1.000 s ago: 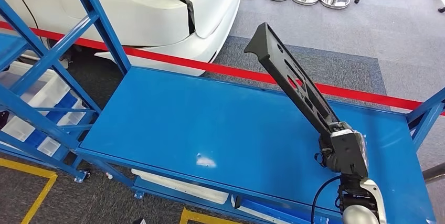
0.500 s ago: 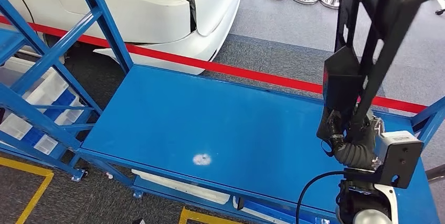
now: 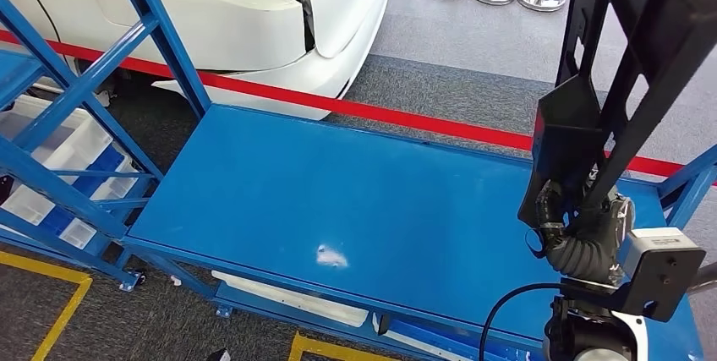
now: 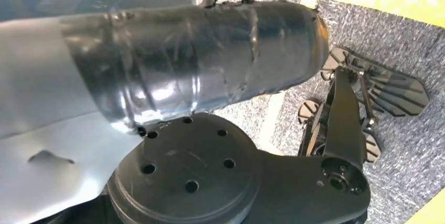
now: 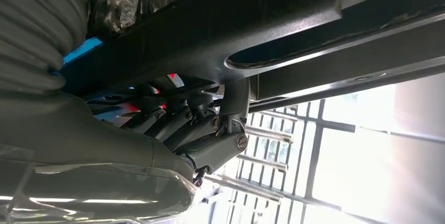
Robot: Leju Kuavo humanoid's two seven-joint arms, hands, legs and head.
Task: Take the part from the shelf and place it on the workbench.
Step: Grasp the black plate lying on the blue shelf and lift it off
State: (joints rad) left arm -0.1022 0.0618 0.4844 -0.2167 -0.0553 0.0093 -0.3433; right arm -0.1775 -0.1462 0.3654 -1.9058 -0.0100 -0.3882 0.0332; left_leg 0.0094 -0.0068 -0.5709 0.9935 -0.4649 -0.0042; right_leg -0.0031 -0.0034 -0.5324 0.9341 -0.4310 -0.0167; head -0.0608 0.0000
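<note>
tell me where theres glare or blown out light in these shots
Head view: evenly lit, with one small white glare spot on the workbench. Right wrist view: background behind the part and right hand is washed out white. Left wrist view: soft sheen on the taped black cover, no blowout.

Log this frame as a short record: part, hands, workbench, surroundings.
part: long black slotted piece, raised steeply over the workbench's right end, not set down
right hand: grips the part's lower end
left hand: not in view
workbench: blue top with a white glare spot
surroundings: blue shelf to the left, white car body beyond red barrier belt
</note>
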